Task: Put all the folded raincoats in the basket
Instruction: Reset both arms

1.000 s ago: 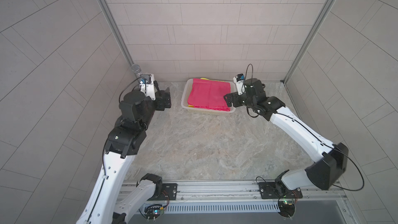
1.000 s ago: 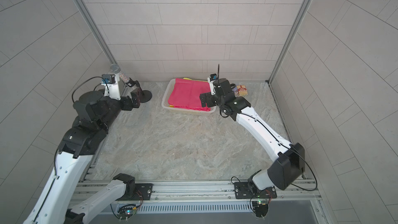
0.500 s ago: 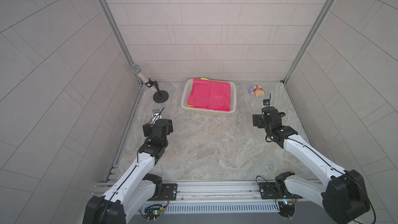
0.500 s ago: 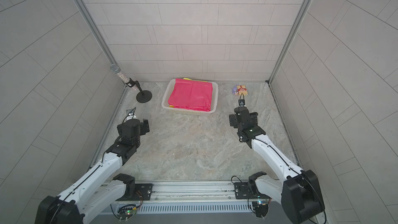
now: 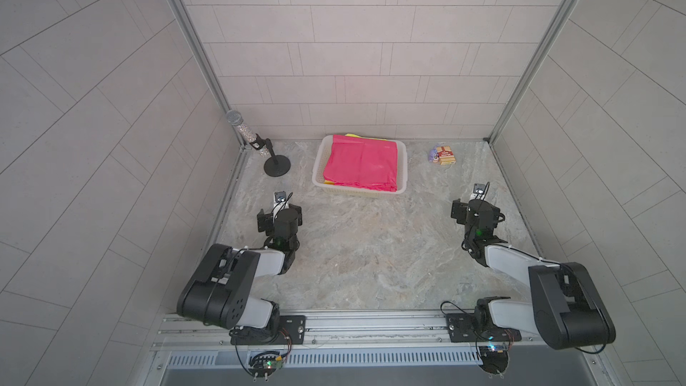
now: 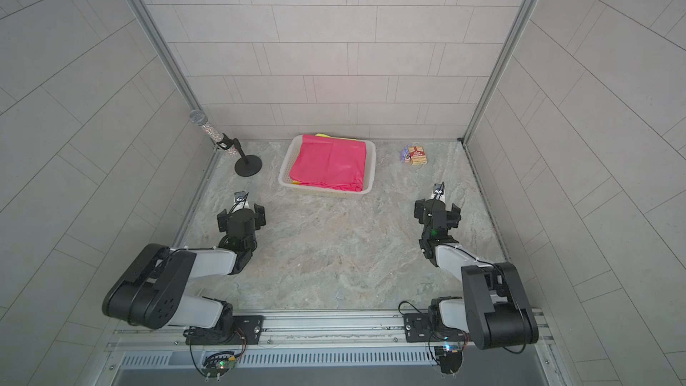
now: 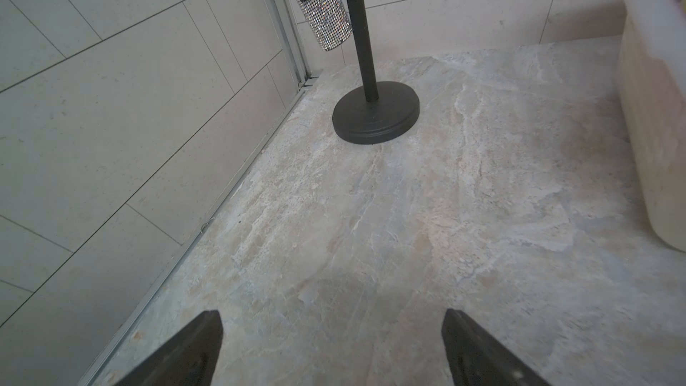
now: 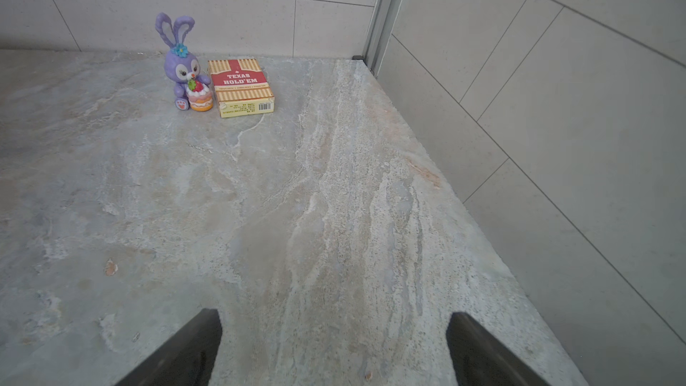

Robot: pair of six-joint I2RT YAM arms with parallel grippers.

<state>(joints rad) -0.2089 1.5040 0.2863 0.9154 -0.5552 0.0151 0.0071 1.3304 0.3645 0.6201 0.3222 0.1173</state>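
The folded raincoat (image 5: 362, 165) (image 6: 328, 167) is bright pink and lies flat inside the white basket (image 5: 319, 167) (image 6: 285, 174) at the back middle of the stone floor; a yellow edge shows under it. My left gripper (image 5: 279, 215) (image 6: 241, 215) sits low, in front of the basket and to its left. It is open with nothing between its fingers, as the left wrist view (image 7: 331, 313) shows. My right gripper (image 5: 477, 213) (image 6: 438, 211) (image 8: 334, 313) is open and empty too, in front of the basket and to its right. One basket wall (image 7: 653, 124) shows blurred in the left wrist view.
A glittery microphone on a black round-based stand (image 5: 276, 167) (image 7: 375, 115) stands at the back left by the wall. A purple bunny figurine (image 8: 183, 68) and a red card box (image 8: 241, 87) (image 5: 445, 155) sit at the back right. Tiled walls close three sides.
Both arms have pulled back from the basket's sides towards the front and folded down low. The raincoat and basket have not moved.
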